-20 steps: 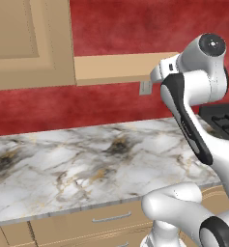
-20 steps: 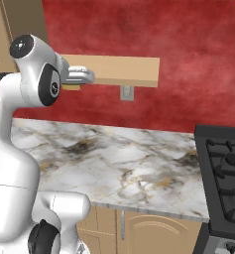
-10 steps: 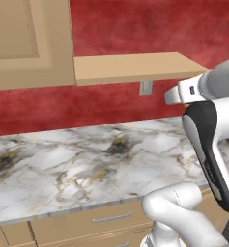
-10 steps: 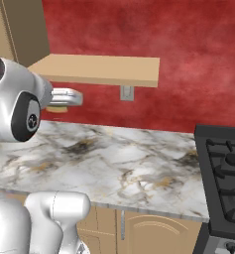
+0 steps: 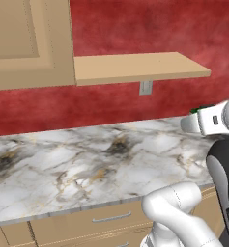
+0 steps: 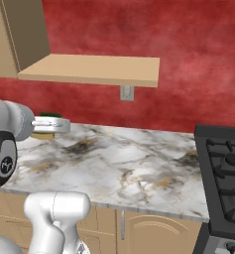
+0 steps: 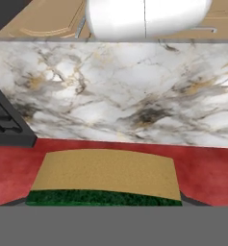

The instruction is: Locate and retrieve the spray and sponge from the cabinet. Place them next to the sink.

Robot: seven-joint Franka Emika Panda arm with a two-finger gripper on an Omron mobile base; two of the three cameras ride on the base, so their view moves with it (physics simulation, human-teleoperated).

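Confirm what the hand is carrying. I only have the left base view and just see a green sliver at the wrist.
Observer: The hand view shows the sponge held in the gripper, its yellow face toward the camera and the green layer along one edge.
Operator: What's past the counter's right end? It's cut off for me.
Observer: In the right base view, a black stove sits directly against the right end of the counter.
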